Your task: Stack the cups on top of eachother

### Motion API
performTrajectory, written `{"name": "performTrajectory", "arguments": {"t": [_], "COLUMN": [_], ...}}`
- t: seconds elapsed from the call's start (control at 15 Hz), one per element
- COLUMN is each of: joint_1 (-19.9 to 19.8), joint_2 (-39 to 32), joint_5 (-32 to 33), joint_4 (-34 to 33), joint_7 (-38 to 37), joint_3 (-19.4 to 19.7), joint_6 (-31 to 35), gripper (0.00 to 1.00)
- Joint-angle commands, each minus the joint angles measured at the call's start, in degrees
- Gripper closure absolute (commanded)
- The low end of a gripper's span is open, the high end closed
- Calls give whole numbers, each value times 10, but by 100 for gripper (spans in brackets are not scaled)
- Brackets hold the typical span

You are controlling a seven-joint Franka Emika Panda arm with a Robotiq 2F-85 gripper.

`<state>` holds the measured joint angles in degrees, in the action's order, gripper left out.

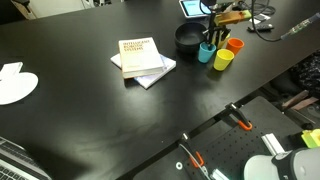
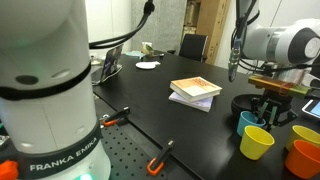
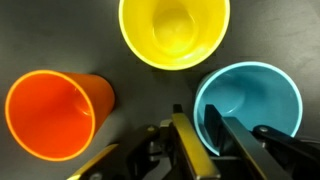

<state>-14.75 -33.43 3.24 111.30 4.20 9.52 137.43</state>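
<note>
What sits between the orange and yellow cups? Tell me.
Nothing: the wrist view shows only bare black table between the orange cup and the yellow cup.

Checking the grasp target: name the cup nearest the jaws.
The teal-blue cup: its rim lies between the jaws; the orange cup and yellow cup stand clear.

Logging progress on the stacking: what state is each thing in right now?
teal cup: upright, empty, unstacked, a finger inside
yellow cup: upright, empty, unstacked
orange cup: upright, empty, unstacked
gripper: straddling the teal cup's rim; grip unclear
black bowl: upright
books: closed, stacked
</note>
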Motion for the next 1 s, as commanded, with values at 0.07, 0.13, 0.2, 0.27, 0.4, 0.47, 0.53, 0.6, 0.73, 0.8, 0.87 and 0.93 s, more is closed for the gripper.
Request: {"name": "performTrajectory", "arguments": {"t": [0.07,0.13,0.2,0.27,0.4,0.47,0.53,0.6,0.73,0.8,0.87,0.93], "joint_1": [2,5,5,6,6,4,1,1,-5,-10,-16,-21], "joint_2": [2,2,6,10,14,15,16,14,11,11,11,12], "joint_5": [-3,-1,-2,-1,-4,-8,-12,-15,-25,-37,-53,-71], "joint_4": [-14,-16,-19,-20,-25,-30,-35,-45,-61,-67,-73,-78], "joint_7": [-6,-13,-15,-17,-18,-18,-12,-14,-6,2,11,17], "joint_3": [5,8,8,8,6,4,1,0,-4,-9,-15,-19], "joint_6": [-17,-21,-31,-40,-61,-76,-96,-123,-167,-185,-201,-211], "gripper": [95,95,94,92,91,92,91,91,92,92,92,92]}}
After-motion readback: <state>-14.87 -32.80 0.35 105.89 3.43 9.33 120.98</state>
